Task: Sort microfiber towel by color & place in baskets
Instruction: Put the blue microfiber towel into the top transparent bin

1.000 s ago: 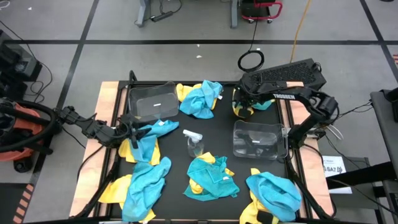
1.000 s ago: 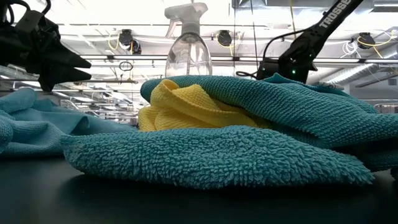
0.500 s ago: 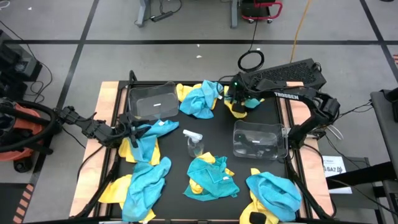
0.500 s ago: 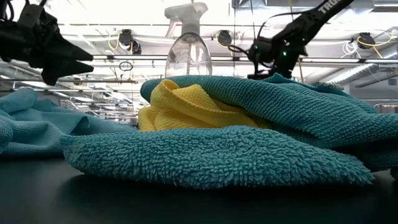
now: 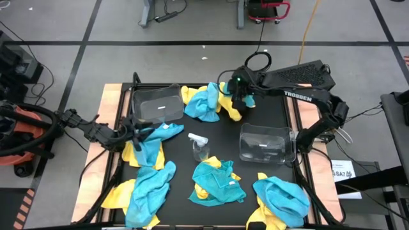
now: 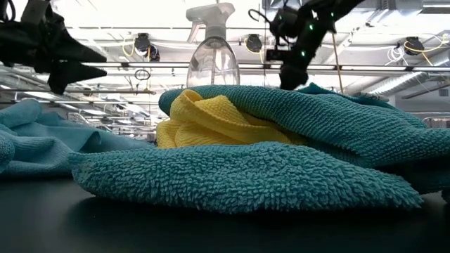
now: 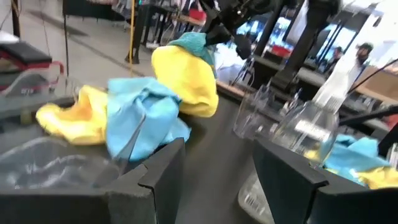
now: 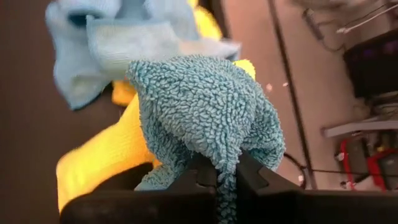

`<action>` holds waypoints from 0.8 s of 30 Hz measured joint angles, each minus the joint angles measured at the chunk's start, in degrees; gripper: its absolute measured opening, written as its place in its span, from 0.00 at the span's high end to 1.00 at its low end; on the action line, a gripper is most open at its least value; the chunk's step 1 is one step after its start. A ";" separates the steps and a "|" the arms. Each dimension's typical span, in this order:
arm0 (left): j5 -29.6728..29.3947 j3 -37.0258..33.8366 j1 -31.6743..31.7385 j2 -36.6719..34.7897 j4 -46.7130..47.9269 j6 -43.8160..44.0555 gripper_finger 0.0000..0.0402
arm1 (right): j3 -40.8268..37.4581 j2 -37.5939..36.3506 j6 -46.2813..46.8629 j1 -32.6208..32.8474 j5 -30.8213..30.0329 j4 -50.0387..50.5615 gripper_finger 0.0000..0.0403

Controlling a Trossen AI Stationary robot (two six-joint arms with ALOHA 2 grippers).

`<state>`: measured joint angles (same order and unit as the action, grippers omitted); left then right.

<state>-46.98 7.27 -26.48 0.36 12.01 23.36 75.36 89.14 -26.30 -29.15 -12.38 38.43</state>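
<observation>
Black tabletop (image 5: 220, 137), wood-edged, sits on a grey floor crossed by dark tape lines. Right gripper (image 5: 238, 96) is up near the far edge, fingers pinched tight on a turquoise towel (image 8: 208, 109), and a yellow towel (image 5: 228, 106) dangles with it. How the two cloths hang together is hard to tell from above. Left gripper (image 5: 135, 132) waits by the left edge, fingers (image 7: 155, 177) parted and holding nothing. One clear basket (image 5: 156, 103) sits at the far left corner, the other (image 5: 267, 143) near the right edge. Low down, a near heap of towels (image 6: 281, 161) blocks most of the table, and only the spray bottle (image 6: 212, 49) pokes above it.
</observation>
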 joint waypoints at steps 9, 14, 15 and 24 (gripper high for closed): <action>-0.20 0.00 0.00 0.00 -3.73 -5.76 0.51 | 7.94 -0.03 3.15 0.01 -1.73 26.23 1.00; -0.96 0.00 0.00 0.00 -3.71 -5.83 0.51 | 5.64 -0.06 8.55 -1.84 -6.93 40.49 1.00; -1.39 0.00 0.00 0.00 -3.69 -5.84 0.51 | 4.69 -0.02 9.73 -2.45 -6.72 41.32 1.00; -2.79 0.00 0.04 0.00 -3.22 -5.84 0.51 | -12.07 0.00 5.72 -8.41 -0.14 25.52 0.91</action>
<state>-49.77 7.27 -26.44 0.36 8.79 17.52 63.29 89.14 -20.59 -37.56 -12.52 63.95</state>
